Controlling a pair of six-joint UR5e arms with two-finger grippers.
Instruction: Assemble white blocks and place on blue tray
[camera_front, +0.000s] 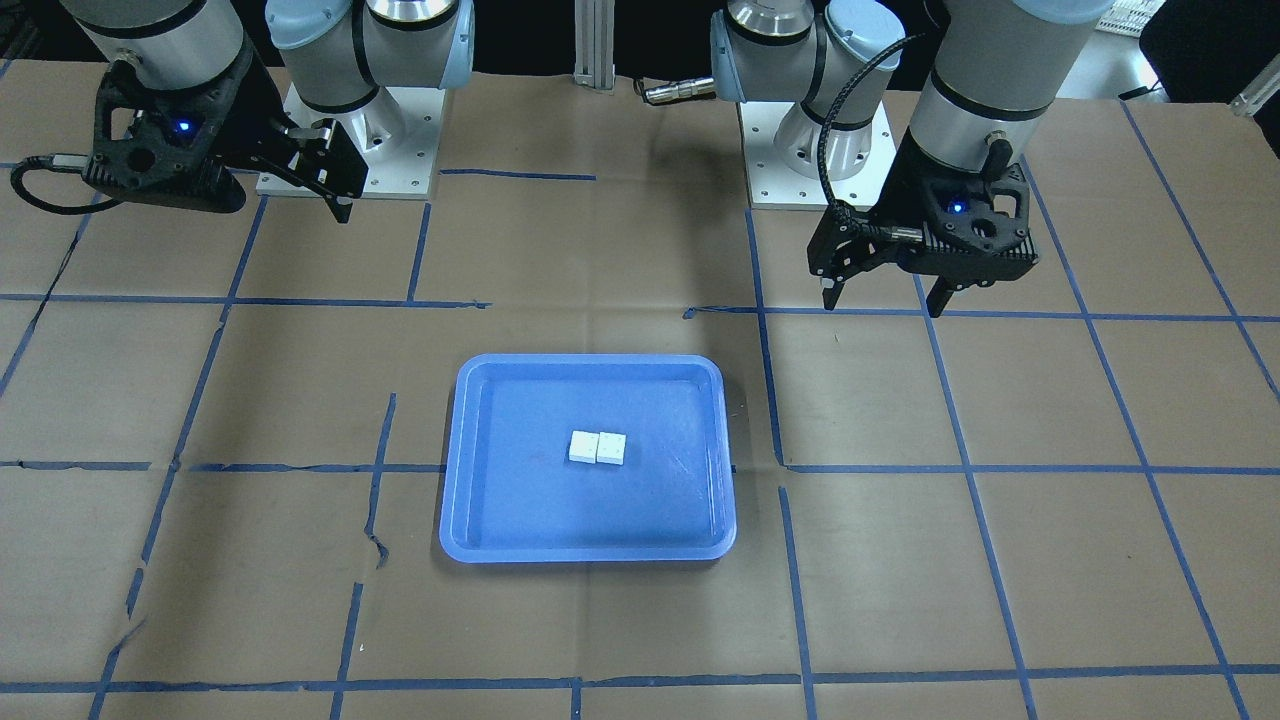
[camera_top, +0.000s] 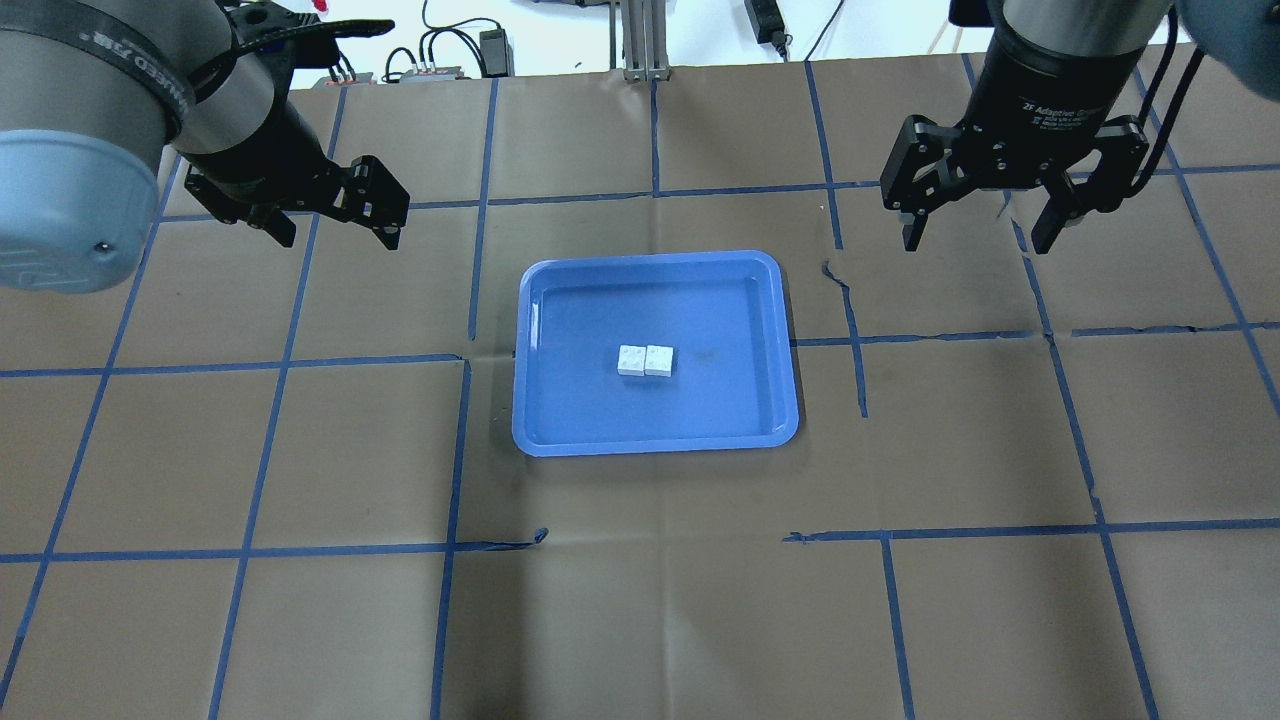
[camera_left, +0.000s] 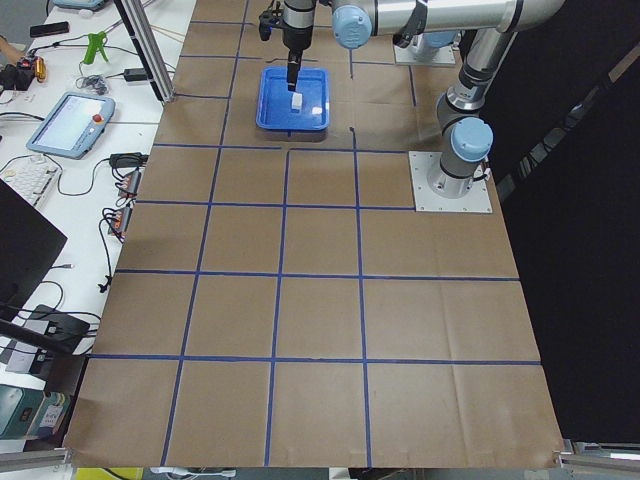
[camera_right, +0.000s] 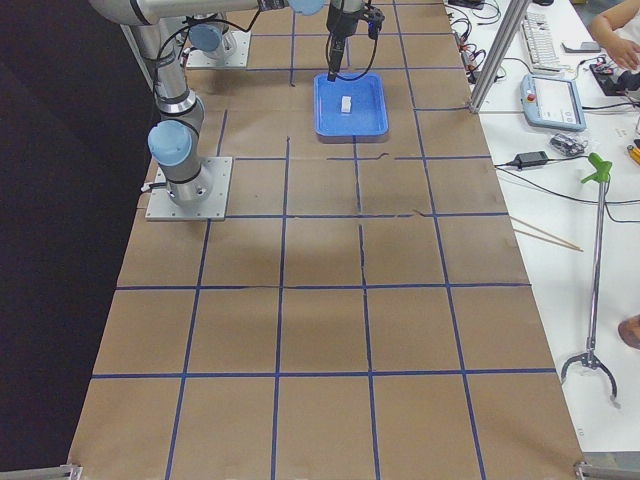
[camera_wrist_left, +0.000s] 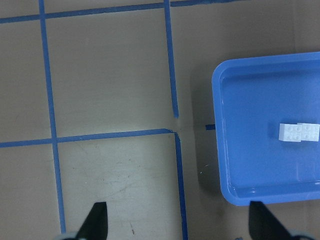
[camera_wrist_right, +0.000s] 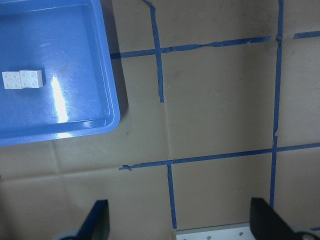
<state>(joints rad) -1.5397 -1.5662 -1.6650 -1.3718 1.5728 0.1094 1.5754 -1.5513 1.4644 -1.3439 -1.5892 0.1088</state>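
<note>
Blue tray (camera_top: 655, 448) lies on the brown-paper table (camera_top: 640, 620), inboard of both sets of fingers and below them. It is to the right of the left gripper (camera_top: 338, 238) and to the left of the right gripper (camera_top: 975, 245). Both grippers hang with fingers spread wide and nothing between them. White blocks (camera_top: 645, 360) rest near the middle of the tray floor, well apart from either pair of fingers. They are touching edge to edge, and studs face up on both in the wrist views. Judgement: they look laid side by side, not pressed stud-into-socket, though I cannot tell whether any joint holds them.

Risks if stacking is what remains:
1. The bricks touch, so a finger coming down on the inner side of one has no gap to enter. It would likely land on the seam and shove the neighbour.
2. The tray floor looks glossy, with glare in the right wrist view. A light sideways nudge could slide a brick out from between the fingers before they close.
3. The bricks are small, so a slight stud misalignment on pressing could tilt the top one or squirt it free.
4. The tray seems unfixed, so a downward or sideways push may shift it.
</note>
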